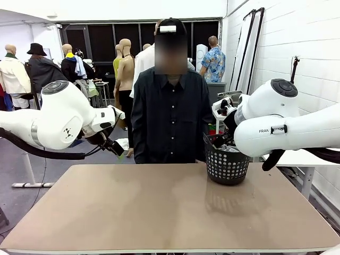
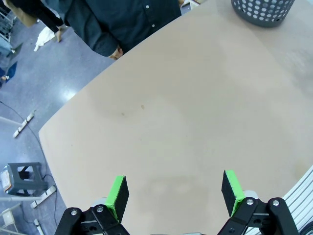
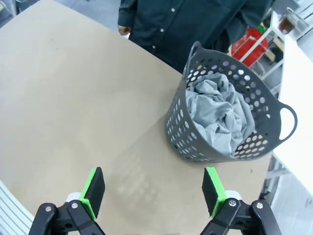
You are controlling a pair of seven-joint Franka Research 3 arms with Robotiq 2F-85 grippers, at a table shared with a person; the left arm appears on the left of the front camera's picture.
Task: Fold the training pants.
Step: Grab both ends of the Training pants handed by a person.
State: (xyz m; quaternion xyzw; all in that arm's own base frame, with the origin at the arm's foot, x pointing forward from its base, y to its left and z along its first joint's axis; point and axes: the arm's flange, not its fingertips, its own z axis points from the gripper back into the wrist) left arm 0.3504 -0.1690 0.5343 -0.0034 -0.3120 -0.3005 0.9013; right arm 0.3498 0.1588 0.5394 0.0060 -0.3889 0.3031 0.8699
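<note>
Pale brown bench (image 1: 159,212), front view: a person in a dark button shirt (image 1: 171,117) stands at the far edge, a black perforated plastic basket (image 1: 227,167) sits on the far right part of the top, and the left tool (image 1: 113,147) hangs above the far left edge. Left wrist view: the left tool (image 2: 173,188) has its green pads spread wide with nothing between them, over bare bench top. Right wrist view: the right tool (image 3: 154,188), likewise spread wide and empty, hovers near the basket (image 3: 178,122), inside which the light grey jersey training pants (image 3: 220,115) lie crumpled in a heap. By this evidence the task stands at its very start: the pants are not yet lifted out, laid flat or folded, so every step is left.
</note>
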